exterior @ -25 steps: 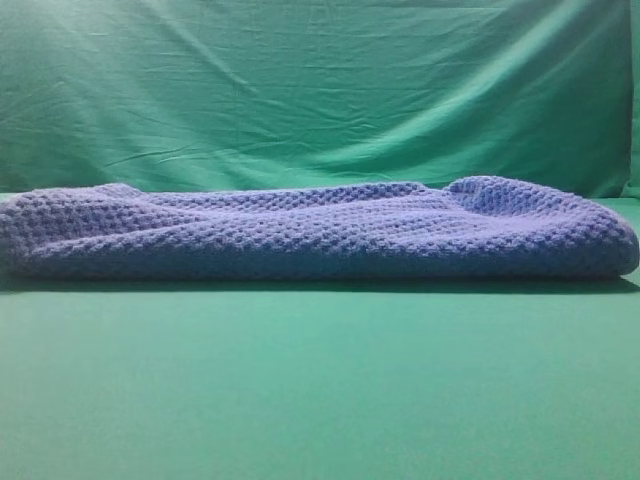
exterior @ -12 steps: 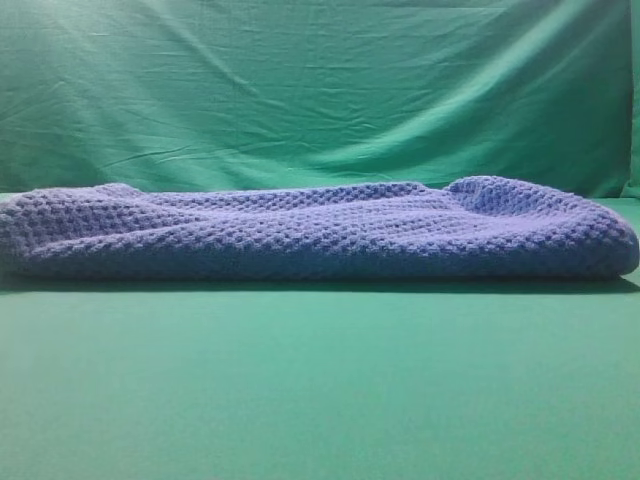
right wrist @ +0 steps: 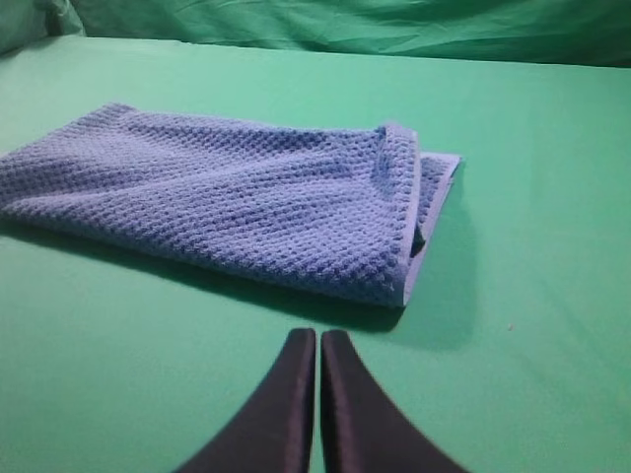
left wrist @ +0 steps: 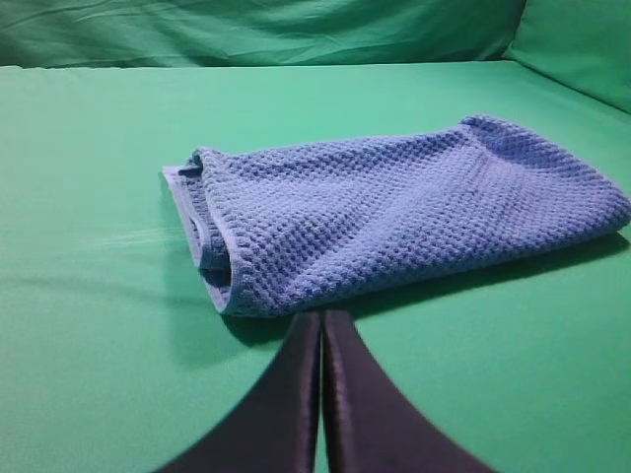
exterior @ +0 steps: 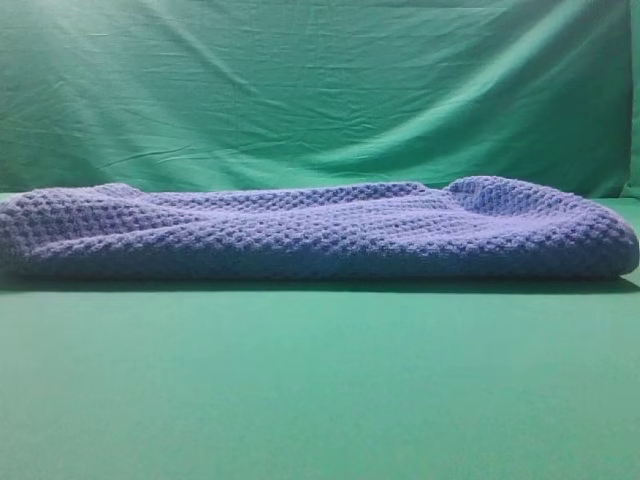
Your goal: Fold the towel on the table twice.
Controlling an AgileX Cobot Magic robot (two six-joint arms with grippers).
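The periwinkle waffle-weave towel (exterior: pixel 320 230) lies folded lengthwise in a long band across the green table (exterior: pixel 320 390). It also shows in the left wrist view (left wrist: pixel 394 212) and the right wrist view (right wrist: pixel 227 202), with layered edges at each end. My left gripper (left wrist: pixel 321 320) is shut and empty, just short of the towel's near edge at its left end. My right gripper (right wrist: pixel 318 338) is shut and empty, a little short of the towel's near edge at its right end. Neither gripper shows in the exterior high view.
A wrinkled green backdrop curtain (exterior: pixel 320 90) hangs behind the table. Bare green table surface lies in front of the towel and on both sides of it.
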